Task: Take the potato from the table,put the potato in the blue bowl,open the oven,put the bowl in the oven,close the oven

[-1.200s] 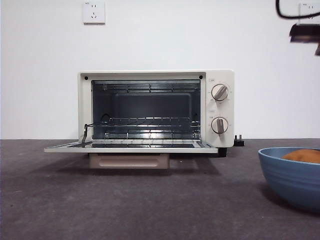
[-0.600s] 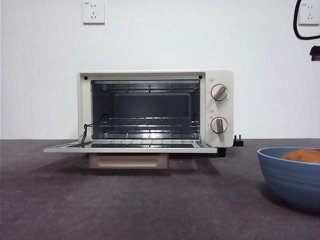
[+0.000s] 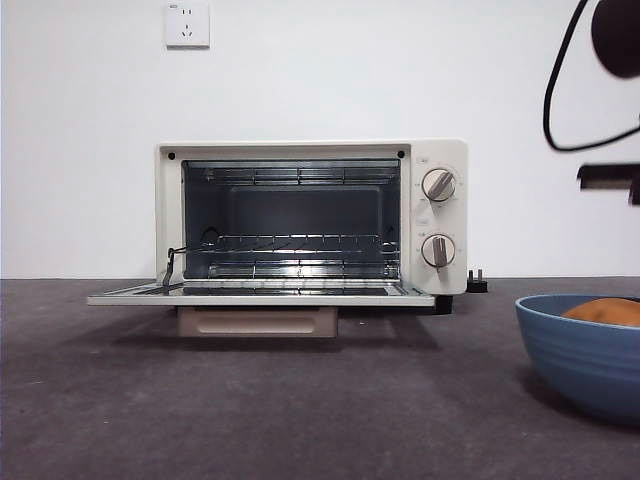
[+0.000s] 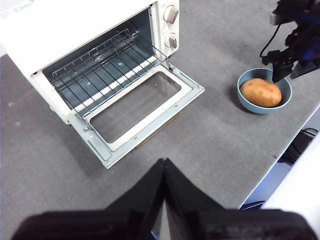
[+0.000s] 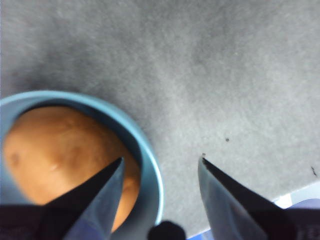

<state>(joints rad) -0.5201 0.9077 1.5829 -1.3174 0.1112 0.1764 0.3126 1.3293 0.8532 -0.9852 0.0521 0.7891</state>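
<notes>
Potato in bowl, oven open, bowl pickup next.

Potato (image 4: 261, 92) sits in the blue bowl (image 4: 247, 104), on the counter (image 4: 210, 130) well apart from the oven (image 3: 310, 215), whose door (image 3: 260, 295) lies flat open. Right end effector (image 5: 160, 167) is spread open, jaws straddling the bowl rim. Left end effector (image 4: 164, 167) is closed and empty, waiting above the counter. Risk: a thin rim pinch could tip the bowl or let it slip, rolling the potato out.
</notes>
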